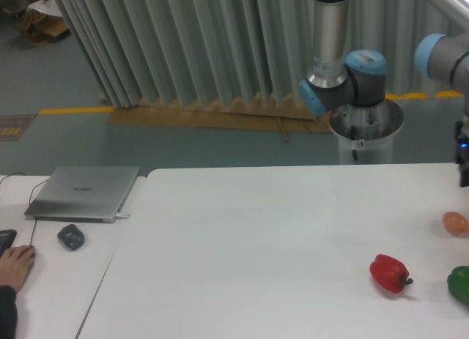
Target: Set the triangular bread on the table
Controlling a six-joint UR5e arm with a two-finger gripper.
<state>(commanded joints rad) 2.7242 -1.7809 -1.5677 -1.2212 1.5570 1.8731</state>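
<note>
Where the right border cuts the view, shows only a dark, boxy sliver of the two-finger pincer (463, 163) with a small blue light on it, hanging just above the far right corner of the large, smooth white rectangular tabletop (256, 244). Cannot tell how far apart the fingers stand, nor whether anything sits between them: cropped off by the frame. Cannot make out the golden-tan triangular bread anywhere in view; possibly beyond that same right edge.

Lying on the tabletop's right side, apart from one another: a glossy red bell pepper (388, 273) with a dark stem, on its side; a shiny green pepper (461, 284), half cut by the frame; farther back, a small matte orange-pink egg-shaped piece (455, 222), just below the dark sliver.

Rising behind the table: the grey metal arm with pale blue joint caps (344, 75), mounted on a brushed-steel cylindrical pedestal (365, 134), against a ribbed, pleated grey-green curtain (205, 46).

Butted against the table's left side: a narrower white desk (51, 295) bearing a closed silver laptop (84, 192), a rounded dark grey mouse (71, 236) and, at the lower left, a person's hand (15, 264) resting flat.
</note>
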